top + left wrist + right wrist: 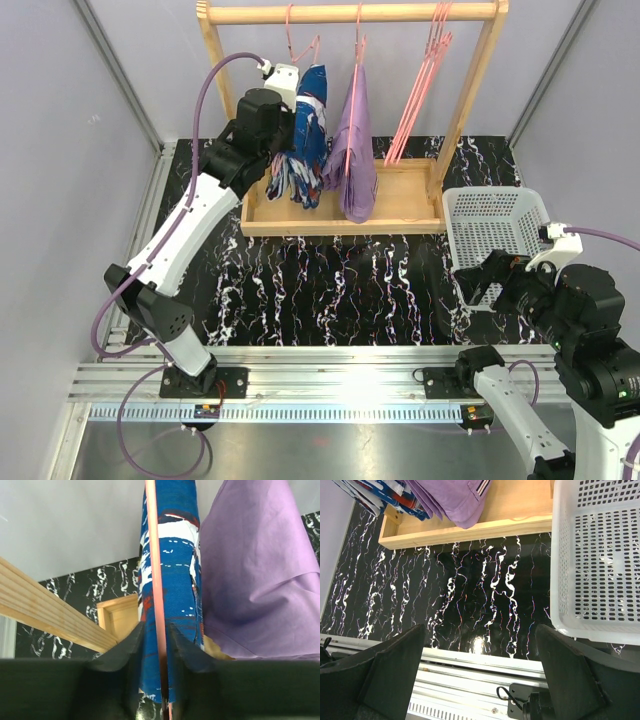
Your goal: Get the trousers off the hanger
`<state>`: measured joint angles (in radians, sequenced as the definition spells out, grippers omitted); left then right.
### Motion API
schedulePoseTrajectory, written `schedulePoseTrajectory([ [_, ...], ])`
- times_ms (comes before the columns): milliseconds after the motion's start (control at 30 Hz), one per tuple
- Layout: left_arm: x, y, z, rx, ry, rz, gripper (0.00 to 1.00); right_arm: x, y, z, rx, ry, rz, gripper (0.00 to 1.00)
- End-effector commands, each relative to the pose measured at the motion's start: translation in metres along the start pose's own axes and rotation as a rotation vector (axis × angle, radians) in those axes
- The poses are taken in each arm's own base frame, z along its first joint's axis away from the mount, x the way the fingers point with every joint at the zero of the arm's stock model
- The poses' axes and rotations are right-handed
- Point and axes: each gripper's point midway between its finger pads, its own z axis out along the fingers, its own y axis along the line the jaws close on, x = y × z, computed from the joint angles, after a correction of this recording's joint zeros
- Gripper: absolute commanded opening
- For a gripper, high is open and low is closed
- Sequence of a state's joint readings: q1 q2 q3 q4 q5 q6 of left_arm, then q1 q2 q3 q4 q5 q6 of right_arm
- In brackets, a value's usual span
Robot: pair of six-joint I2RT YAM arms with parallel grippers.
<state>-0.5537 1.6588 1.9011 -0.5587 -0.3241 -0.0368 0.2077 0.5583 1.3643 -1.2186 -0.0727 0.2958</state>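
soft, light and limp, the blue trousers [308, 130] and lilac trousers [352, 150] hang on the rack [350, 13] at the surface's far edge; the left gripper [156, 645] closes on the pink hanger's bar in front of the blue cloth, jaws nearly together; the right gripper [480, 645] gapes empty.

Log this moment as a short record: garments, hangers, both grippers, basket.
blue trousers: hanging on the leftmost pink hanger of the wooden rack
lilac trousers: hanging on the next hanger, right beside the blue pair
spare hangers: bare pink bunch at the rail's right end
left gripper: fingers in front of the blue trousers, hanger wire running between them
right gripper: open, holding nothing, over the table near the basket
basket: white, on the table right of the rack
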Motion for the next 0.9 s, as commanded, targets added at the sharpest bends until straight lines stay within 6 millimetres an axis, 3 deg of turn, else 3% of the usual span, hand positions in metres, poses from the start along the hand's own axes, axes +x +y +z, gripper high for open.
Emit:
schedulePoseTrajectory([
  [0, -0.031, 0.009, -0.004, -0.042, -0.1, -0.029, 0.18, 0.002, 0.004, -0.001, -0.025, 0.006, 0.002, 0.99],
  [100, -0.037, 0.01, -0.007, -0.047, -0.109, -0.049, 0.0, 0.004, 0.005, 0.0, -0.029, 0.013, 0.004, 1.0],
  [300, -0.071, 0.01, -0.03, -0.013, -0.177, -0.109, 0.0, 0.008, 0.007, 0.005, -0.043, 0.033, 0.01, 0.99],
  [567, -0.121, 0.025, -0.065, -0.036, -0.307, -0.17, 0.0, 0.005, 0.007, 0.006, -0.045, 0.016, 0.017, 1.0],
  [867, -0.152, 0.028, -0.095, 0.005, -0.403, -0.233, 0.0, 0.009, 0.007, 0.003, -0.048, 0.03, 0.012, 0.99],
])
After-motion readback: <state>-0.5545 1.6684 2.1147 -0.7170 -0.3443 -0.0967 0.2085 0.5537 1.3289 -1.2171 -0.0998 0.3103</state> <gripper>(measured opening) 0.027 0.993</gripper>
